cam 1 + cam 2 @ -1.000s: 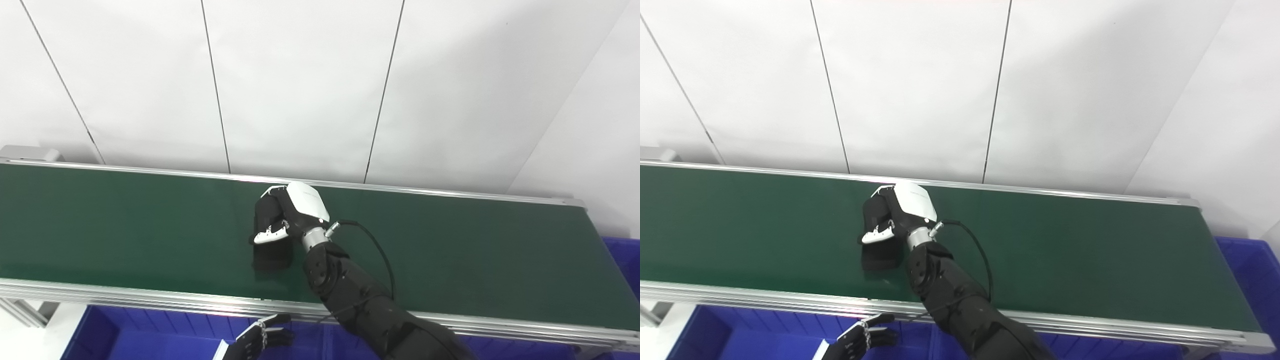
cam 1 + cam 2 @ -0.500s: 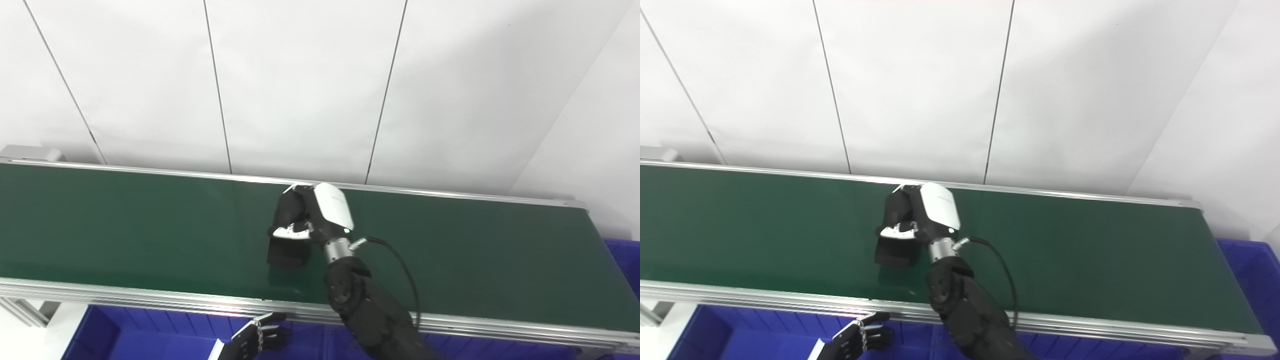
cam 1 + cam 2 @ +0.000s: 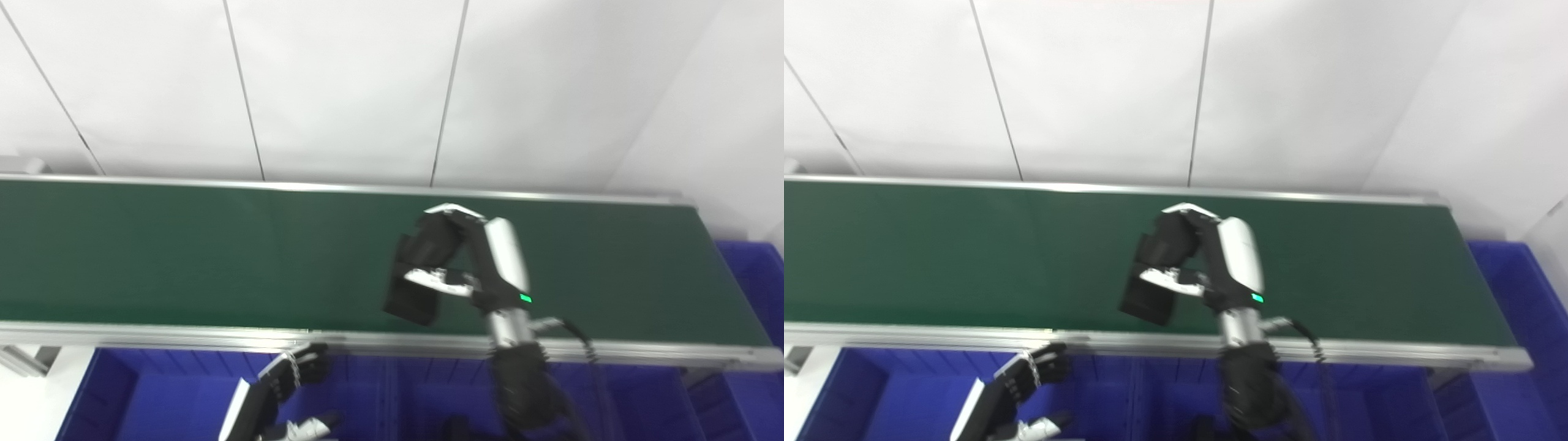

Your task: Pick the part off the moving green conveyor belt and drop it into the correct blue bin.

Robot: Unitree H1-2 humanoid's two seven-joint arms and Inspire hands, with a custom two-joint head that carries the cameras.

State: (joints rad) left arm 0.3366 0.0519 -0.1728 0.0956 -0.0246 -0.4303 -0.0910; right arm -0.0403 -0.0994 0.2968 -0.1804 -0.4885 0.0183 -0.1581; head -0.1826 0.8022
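Our right hand (image 3: 465,269) grips the black part (image 3: 411,300) above the green conveyor belt (image 3: 184,251). Our left hand (image 3: 288,383), fingers curled w/ nothing held, hangs over a blue bin (image 3: 153,398) below.

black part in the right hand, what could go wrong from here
The right hand grips only the top of the black part; most of it hangs below the fingers, so it may slip onto the belt. The pictures are blurred, so a swing could loosen it. The left hand sits over the bins, possibly in the way.
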